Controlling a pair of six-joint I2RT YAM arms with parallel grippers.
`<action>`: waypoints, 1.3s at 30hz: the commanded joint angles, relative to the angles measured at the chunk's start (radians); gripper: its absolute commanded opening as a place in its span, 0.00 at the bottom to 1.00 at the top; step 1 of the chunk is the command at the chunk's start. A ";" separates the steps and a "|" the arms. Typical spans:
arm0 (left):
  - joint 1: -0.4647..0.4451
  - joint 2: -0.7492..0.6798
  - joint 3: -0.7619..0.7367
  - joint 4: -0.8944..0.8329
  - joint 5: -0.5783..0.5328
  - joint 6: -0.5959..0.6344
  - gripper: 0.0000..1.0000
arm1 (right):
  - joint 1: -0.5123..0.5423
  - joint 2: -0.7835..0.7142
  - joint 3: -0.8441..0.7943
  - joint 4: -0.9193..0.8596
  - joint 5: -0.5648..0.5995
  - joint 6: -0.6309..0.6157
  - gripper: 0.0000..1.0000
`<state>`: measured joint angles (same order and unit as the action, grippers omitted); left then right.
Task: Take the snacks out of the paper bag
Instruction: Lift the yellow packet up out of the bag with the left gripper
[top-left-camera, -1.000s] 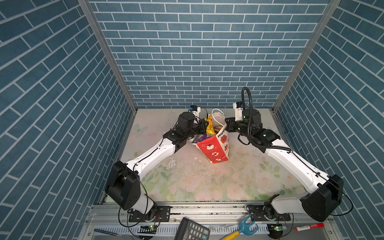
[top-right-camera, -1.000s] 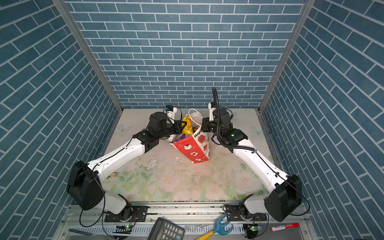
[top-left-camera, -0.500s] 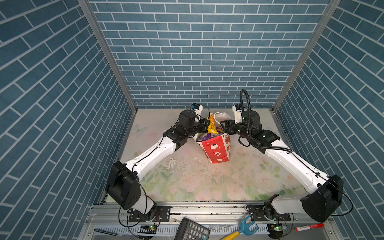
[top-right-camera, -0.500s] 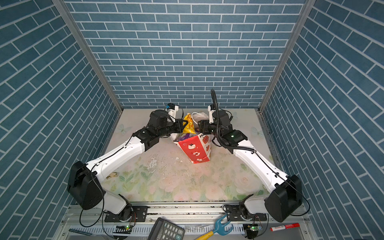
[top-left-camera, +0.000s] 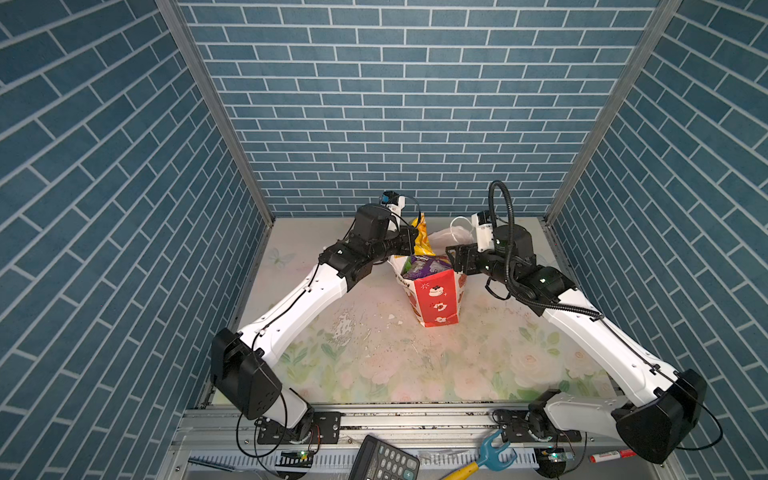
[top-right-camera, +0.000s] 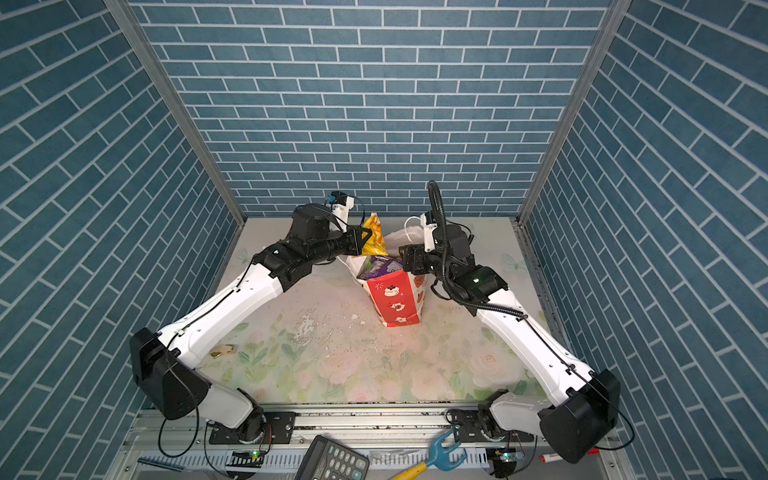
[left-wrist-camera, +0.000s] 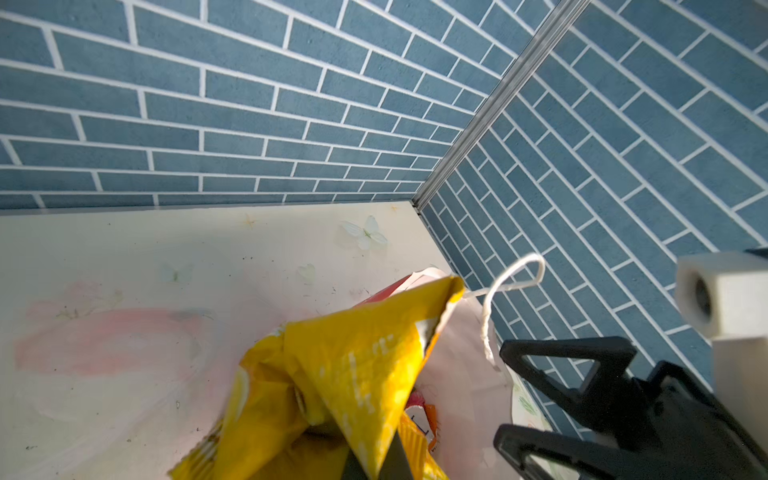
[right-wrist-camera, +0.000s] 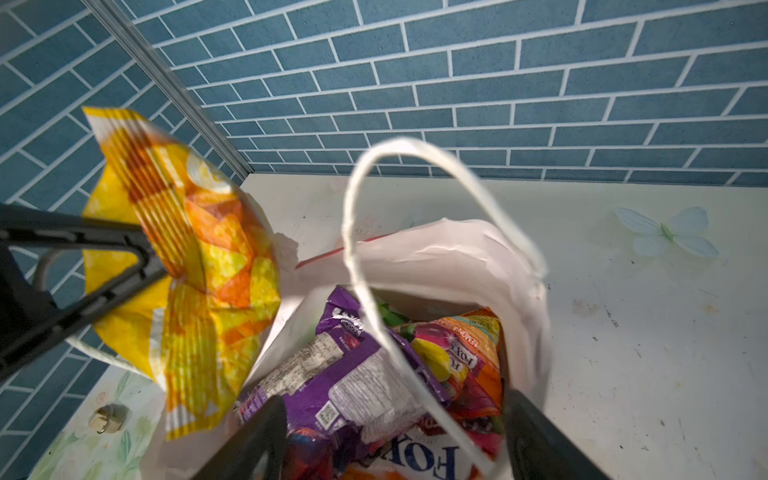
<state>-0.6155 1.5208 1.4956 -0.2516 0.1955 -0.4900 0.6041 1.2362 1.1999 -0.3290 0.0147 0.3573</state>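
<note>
The paper bag (top-left-camera: 434, 301) (top-right-camera: 392, 299) stands upright mid-table, red side panel facing front, mouth open. My left gripper (top-left-camera: 411, 245) (top-right-camera: 363, 241) (left-wrist-camera: 374, 461) is shut on a yellow snack packet (top-left-camera: 423, 239) (left-wrist-camera: 353, 365) (right-wrist-camera: 199, 270), which hangs above the bag's left rim. My right gripper (top-left-camera: 455, 259) (right-wrist-camera: 395, 436) is open at the bag's right rim, its fingers (right-wrist-camera: 249, 440) straddling the mouth with nothing gripped. Inside lie a purple packet (right-wrist-camera: 353, 382) (top-left-camera: 424, 266), an orange Fox's packet (right-wrist-camera: 469, 357) and a white Fox's packet (right-wrist-camera: 415, 461). A white cord handle (right-wrist-camera: 415, 143) loops above them.
Blue brick walls close in the back and both sides. A small metal clip (top-right-camera: 222, 350) lies on the floral mat near the left arm. On the front rail lie a calculator (top-left-camera: 384, 459), a blue-and-yellow tool (top-left-camera: 486, 453) and a red marker (top-left-camera: 611, 457).
My right gripper has opened and let go of the bag. The bag has swung from tilted to upright. The left gripper keeps the yellow packet and has lifted it slightly.
</note>
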 joint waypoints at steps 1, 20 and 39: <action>0.002 0.009 0.068 -0.017 0.001 0.011 0.00 | 0.003 -0.041 -0.047 0.002 -0.004 -0.035 0.81; 0.080 0.116 0.291 0.094 0.186 -0.102 0.00 | 0.003 -0.093 -0.112 0.010 0.038 -0.126 0.81; 0.352 0.088 0.142 0.238 0.156 -0.193 0.00 | 0.004 -0.112 -0.106 -0.018 0.006 -0.207 0.81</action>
<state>-0.3233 1.6390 1.6989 -0.0582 0.3794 -0.6483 0.6041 1.1427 1.0908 -0.3313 0.0353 0.1951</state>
